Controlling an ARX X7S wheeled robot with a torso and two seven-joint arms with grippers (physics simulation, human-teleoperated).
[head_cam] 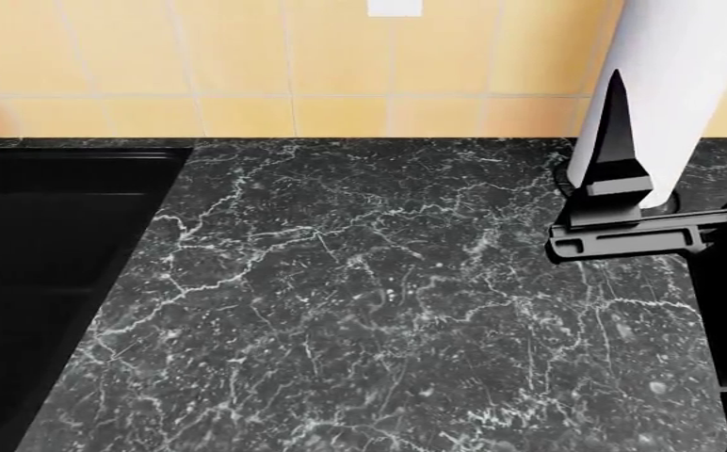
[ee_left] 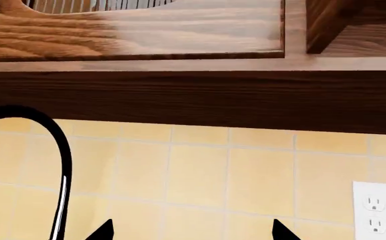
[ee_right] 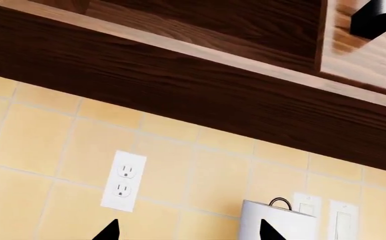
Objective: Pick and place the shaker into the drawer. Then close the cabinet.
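No shaker and no drawer show in any view. My right gripper (head_cam: 615, 113) is raised at the right over the black marble counter (head_cam: 377, 301), with a finger pointing up in front of a white paper towel roll (head_cam: 671, 85). In the right wrist view its fingertips (ee_right: 111, 231) stand wide apart with nothing between them; the gripper (ee_right: 188, 232) is open and faces the tiled wall. My left gripper (ee_left: 193, 232) is out of the head view. In its wrist view its fingertips (ee_left: 106, 231) are also wide apart and empty, facing the wall.
A black sink (head_cam: 50, 254) lies at the counter's left, and its curved black faucet (ee_left: 59, 165) shows in the left wrist view. Yellow tiles bear a white outlet (ee_right: 123, 180), which also shows in the left wrist view (ee_left: 374, 210). Dark wooden wall cabinets (ee_left: 193, 95) hang above. The paper towel roll (ee_right: 276, 222) stands near light switches (ee_right: 343, 217).
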